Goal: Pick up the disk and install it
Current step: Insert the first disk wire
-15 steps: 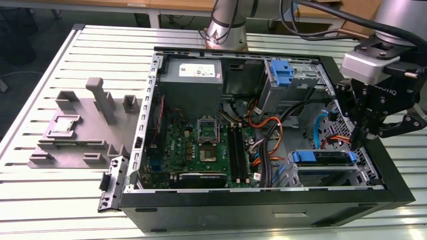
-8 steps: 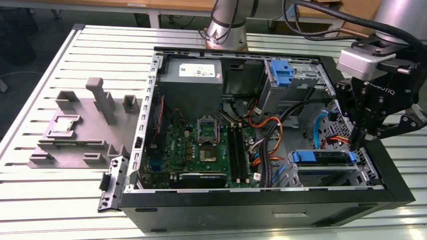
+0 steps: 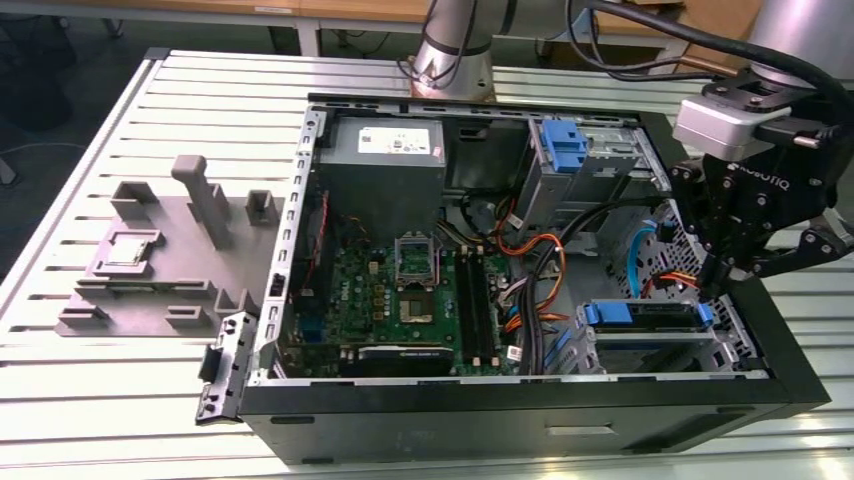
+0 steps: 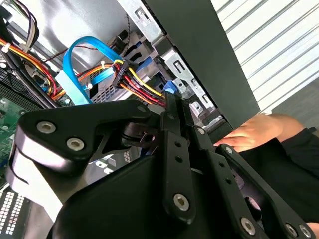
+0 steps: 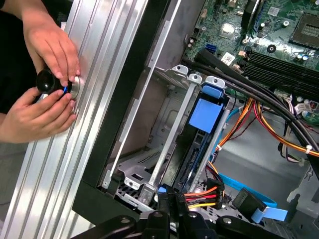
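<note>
Gripper: black two-finger gripper point(image 4: 173, 102) on the arm, its tips low inside the case at the exterior view's right, near the lower drive cage.
Jaws: drawn together, with the power lead held between them.
Disk: silver-grey hard drive in a blue plastic carrier point(image 3: 647, 316), seated in the lower metal drive cage point(image 5: 164, 149), apart from the fingertips.
Cables: red, yellow and black power lead bundle point(image 5: 202, 196), between the fingertips.
Case: black open-sided desktop computer case point(image 3: 534, 420), lying on a slotted aluminium table point(image 3: 80, 400).
Bracket: bare blue plastic bracket point(image 3: 566, 145) on the upper cage, well apart from the gripper.
Person: one hand point(image 5: 52, 47) and the other hand point(image 5: 35, 114), both on a round black knob point(image 5: 46, 79) at the table's edge, outside the case.
</note>
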`<action>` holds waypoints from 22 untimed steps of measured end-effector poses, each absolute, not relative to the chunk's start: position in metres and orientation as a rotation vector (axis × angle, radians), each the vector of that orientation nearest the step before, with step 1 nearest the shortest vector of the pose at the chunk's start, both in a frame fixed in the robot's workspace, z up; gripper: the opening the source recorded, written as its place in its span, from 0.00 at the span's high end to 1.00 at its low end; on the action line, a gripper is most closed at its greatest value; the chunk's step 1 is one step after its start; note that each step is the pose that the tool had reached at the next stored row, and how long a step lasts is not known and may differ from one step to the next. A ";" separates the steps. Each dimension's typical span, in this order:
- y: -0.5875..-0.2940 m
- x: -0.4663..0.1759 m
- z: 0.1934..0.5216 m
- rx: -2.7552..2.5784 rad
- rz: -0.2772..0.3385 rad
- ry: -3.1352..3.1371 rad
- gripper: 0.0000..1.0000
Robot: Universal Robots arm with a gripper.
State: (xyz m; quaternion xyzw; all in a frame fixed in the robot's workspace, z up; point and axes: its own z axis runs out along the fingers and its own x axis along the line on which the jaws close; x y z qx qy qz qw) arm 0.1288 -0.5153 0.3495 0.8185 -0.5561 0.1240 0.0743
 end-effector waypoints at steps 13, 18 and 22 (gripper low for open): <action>-0.515 0.123 0.350 2.377 0.362 -1.765 0.83; -0.515 0.123 0.349 2.301 0.351 -1.850 0.83; -0.515 0.123 0.349 2.254 0.344 -1.900 0.83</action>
